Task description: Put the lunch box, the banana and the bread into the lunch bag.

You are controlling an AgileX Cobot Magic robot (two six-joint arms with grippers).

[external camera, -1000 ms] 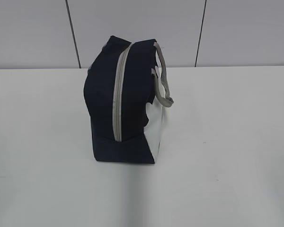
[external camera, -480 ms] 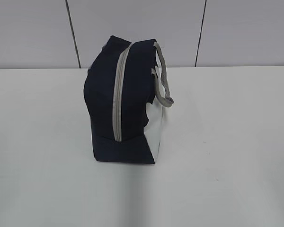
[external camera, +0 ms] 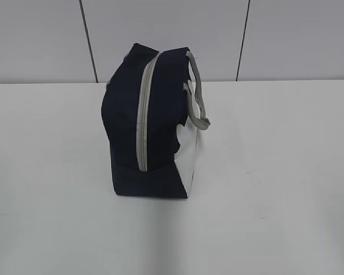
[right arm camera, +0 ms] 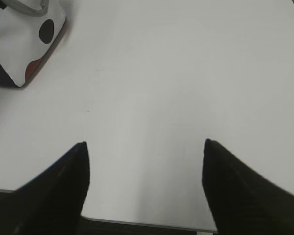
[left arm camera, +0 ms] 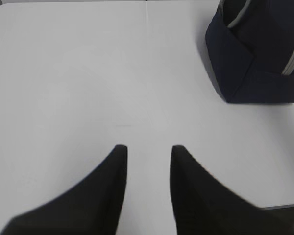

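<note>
The navy lunch bag (external camera: pixel 146 132) stands on the white table with its grey zipper closed along the top and a grey handle on its right. Its dark end shows at the top right of the left wrist view (left arm camera: pixel 257 54), and its white side panel with a black dot shows at the top left of the right wrist view (right arm camera: pixel 19 44). The lunch box, the banana and the bread are out of view. My left gripper (left arm camera: pixel 148 149) is open and empty over bare table. My right gripper (right arm camera: pixel 144 144) is open wide and empty near the table's front edge. Neither gripper shows in the exterior view.
The white table (external camera: pixel 275 172) runs back to a grey panelled wall (external camera: pixel 275 34). Its front edge shows at the bottom of the right wrist view (right arm camera: pixel 147 223).
</note>
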